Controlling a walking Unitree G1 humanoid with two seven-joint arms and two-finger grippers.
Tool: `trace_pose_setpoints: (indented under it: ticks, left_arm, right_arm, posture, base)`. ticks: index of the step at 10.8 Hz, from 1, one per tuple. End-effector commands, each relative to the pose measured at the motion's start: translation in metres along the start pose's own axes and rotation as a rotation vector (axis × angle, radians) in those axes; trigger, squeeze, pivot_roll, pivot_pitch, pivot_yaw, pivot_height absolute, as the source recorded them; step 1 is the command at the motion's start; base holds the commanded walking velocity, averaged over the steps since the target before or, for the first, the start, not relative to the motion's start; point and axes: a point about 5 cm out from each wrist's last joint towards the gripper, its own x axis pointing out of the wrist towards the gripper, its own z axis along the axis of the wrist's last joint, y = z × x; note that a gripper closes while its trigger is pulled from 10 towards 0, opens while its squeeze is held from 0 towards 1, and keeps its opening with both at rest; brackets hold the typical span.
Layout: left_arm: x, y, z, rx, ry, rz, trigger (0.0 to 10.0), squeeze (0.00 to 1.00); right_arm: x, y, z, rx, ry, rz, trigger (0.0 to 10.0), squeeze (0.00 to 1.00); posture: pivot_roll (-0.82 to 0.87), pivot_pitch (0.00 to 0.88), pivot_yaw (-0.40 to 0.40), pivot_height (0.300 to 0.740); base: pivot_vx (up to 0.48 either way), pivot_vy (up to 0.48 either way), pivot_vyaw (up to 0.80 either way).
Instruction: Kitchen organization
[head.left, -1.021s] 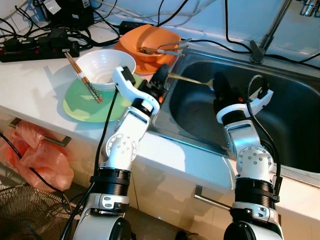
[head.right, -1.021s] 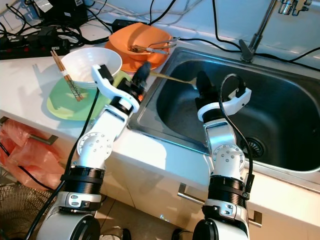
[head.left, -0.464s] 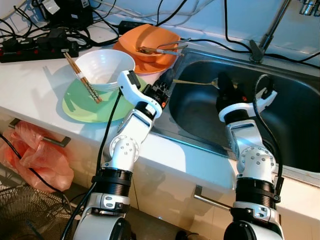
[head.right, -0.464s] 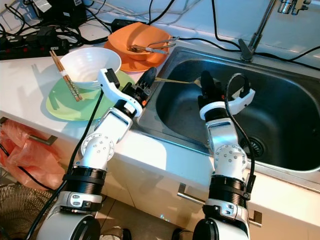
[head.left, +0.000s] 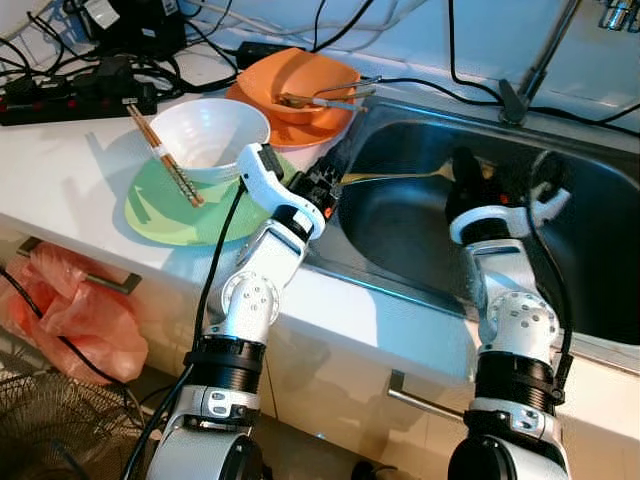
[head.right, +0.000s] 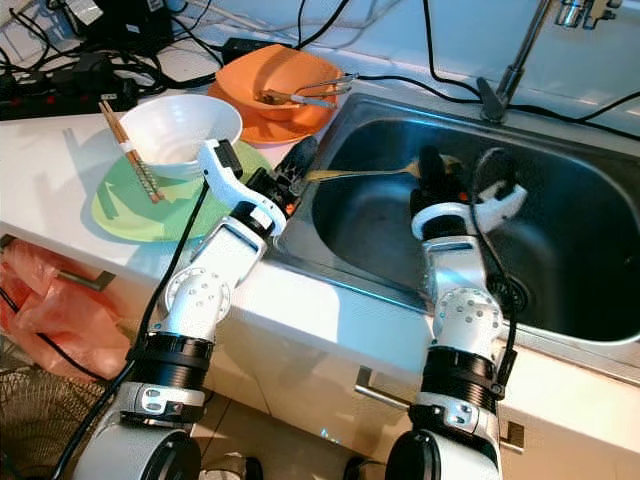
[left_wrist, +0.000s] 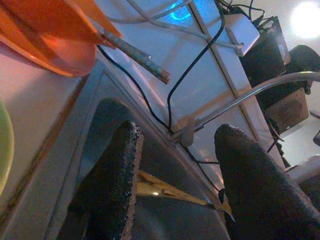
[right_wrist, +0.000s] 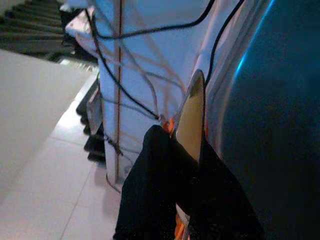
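Both silver arms reach forward over the near edge of a white counter (head.left: 70, 170) toward a steel sink (head.left: 600, 240) set into it on the right. The right gripper (head.left: 468, 178) is above the sink basin, forearm rising almost straight up from the elbow and wrist bent forward; its two black fingers (right_wrist: 165, 195) are clamped on the bowl end of a gold spoon (head.left: 400, 178), whose flat blade stands out between them in the right wrist view. The spoon lies nearly level above the left part of the basin, its handle running leftward to the sink's left rim. There the left gripper (head.left: 330, 182) waits, its arm angled up and rightward across the counter edge, wrist tilted toward the sink; its fingers (left_wrist: 112, 185) are spread apart with the spoon's thin handle passing through the gap between them, not pinched. To the left on the counter, a white bowl (head.left: 205, 135) holding a pair of chopsticks (head.left: 165, 155) sits on a green plate (head.left: 160, 210), and farther back an orange bowl (head.left: 300, 85) holds metal tongs (head.left: 335, 95). Black cables (head.left: 80, 70) and a power strip lie along the far left of the counter, and a faucet (head.left: 535, 70) rises behind the sink.
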Motion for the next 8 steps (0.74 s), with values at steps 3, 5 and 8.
trace_pose_setpoints:
  ticks: [3,5,8]
  left_arm:
    - [0.015,-0.036,-0.011,0.041,0.016,-0.104,10.0,0.00]
    - [0.014,-0.037,-0.014,0.166,0.035,-0.104,10.0,0.00]
    - [0.014,-0.037,-0.013,0.420,0.067,-0.102,10.0,0.00]
  right_arm:
    - [0.006,0.005,0.010,0.005,-0.089,-0.021,0.0,0.00]
    - [0.007,0.003,0.028,-0.135,-0.175,-0.060,0.0,0.00]
    - [0.009,0.009,0.034,-0.469,-0.187,-0.057,10.0,0.00]
  posture:
    - [0.02,0.079,-0.012,0.740]
    - [0.02,0.076,-0.014,0.740]
    - [0.02,0.071,-0.017,0.740]
  base:
    - [0.000,0.000,0.00]
    - [0.000,0.000,0.00]
    - [0.000,0.000,0.00]
